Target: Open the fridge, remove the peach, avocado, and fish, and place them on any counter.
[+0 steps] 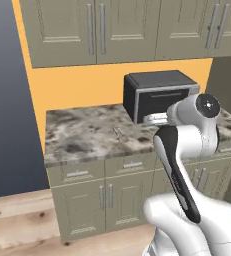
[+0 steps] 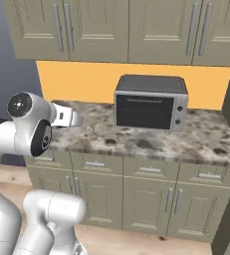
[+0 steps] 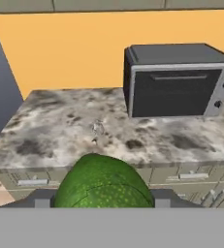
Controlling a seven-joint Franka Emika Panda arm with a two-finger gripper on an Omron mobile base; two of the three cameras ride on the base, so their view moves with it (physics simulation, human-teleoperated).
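Avocado carried toward the bench

The pincer (image 3: 103, 203) is clamped on the green avocado (image 3: 104, 184), held in the air in front of the grey-brown bench (image 3: 60, 135); a dark toaster oven (image 3: 176, 80) stands on the bench to the right.

The arm (image 1: 187, 165) is glossy white, built of rounded, bulbous links with smooth shells. A long black inlay runs down the side of one link, narrowing toward its lower end. One joint ends in a round dark cap with a small pale dot at its centre. The wrist section is a short white cylinder with a grey band near its tip.
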